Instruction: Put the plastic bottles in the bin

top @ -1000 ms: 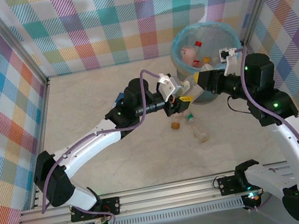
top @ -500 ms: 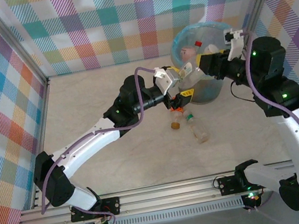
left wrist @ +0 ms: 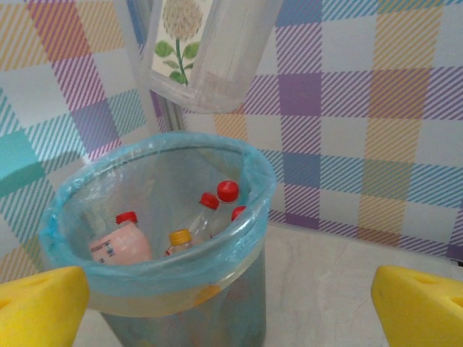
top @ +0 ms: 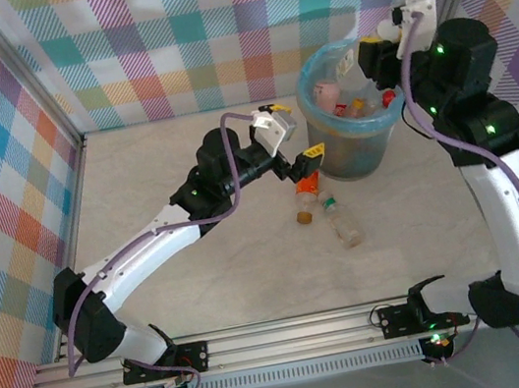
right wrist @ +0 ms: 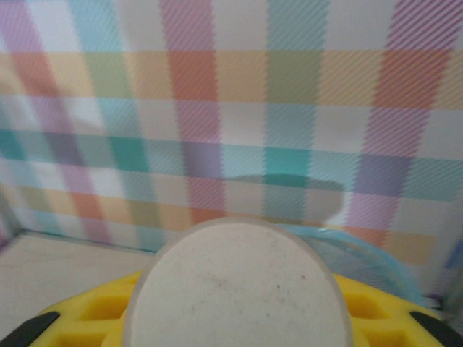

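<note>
Bin (left wrist: 249, 188), blue-bag lined, stands at the far right of the table (top: 172, 268), against the checked wall.

Already inside it: a pink red-capped bottle (left wrist: 119, 246), a yellow-capped bottle (left wrist: 179, 241) and red-capped bottles (left wrist: 227, 191) are seen. More may lie below; this cannot be told.

Right gripper (top: 363, 57) is held above the bin's far rim. Its jaws are closed on a flower-labelled bottle (left wrist: 210, 50), which hangs over the opening; the round cap of this bottle is seen between the yellow fingers (right wrist: 87, 318) in the right wrist view. Not yet released.

Left gripper (top: 292, 134) is spread wide and empty, pointed at the bin from the near side, with its yellow pads (left wrist: 40, 303) well apart.

On the table, left to collect: an orange bottle (top: 308, 183) close to the bin's foot, just under the left gripper, and a clear bottle (top: 346, 226) nearer the arms. The small brownish piece (top: 304, 214) is the orange bottle's own cap.

Judged well along but unfinished: one bottle to be dropped, at least two to be picked up.
</note>
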### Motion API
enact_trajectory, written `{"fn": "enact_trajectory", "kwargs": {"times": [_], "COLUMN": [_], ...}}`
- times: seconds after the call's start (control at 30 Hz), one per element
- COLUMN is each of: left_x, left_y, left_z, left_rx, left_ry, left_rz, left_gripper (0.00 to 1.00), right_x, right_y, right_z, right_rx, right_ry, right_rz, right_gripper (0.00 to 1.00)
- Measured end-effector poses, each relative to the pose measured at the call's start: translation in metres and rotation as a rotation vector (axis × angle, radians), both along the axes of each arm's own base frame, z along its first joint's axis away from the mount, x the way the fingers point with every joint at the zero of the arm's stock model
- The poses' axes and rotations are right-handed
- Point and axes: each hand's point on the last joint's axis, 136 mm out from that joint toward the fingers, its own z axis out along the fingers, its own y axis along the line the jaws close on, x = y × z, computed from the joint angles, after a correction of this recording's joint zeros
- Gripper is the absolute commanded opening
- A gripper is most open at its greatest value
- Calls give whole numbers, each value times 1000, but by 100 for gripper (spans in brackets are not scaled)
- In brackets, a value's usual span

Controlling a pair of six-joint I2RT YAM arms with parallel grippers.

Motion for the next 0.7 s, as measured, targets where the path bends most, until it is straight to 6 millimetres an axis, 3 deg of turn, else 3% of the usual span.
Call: {"fn": "enact_trajectory", "kwargs": {"times": [0.13, 0.37, 0.57, 0.7], "left_x": [4, 37, 43, 42], "left_y": [16, 58, 74, 81], "left_z": [1, -15, -29, -33], "left_rx": [-16, -51, -50, -57], "left_ry": [16, 116, 170, 191], "left_rz": [54, 219, 270, 282], "left_gripper": [100, 100, 100, 100], "right_x": [43, 106, 141, 154], "right_y": [-7, -8, -6, -6], "right_z": [-27, -101, -154, -167], "right_rx": [-109, -277, -413, -477], "right_ry": [63, 223, 298, 296], "right_rz": [-96, -198, -239, -266], "right_gripper": [2, 6, 10, 27]}}
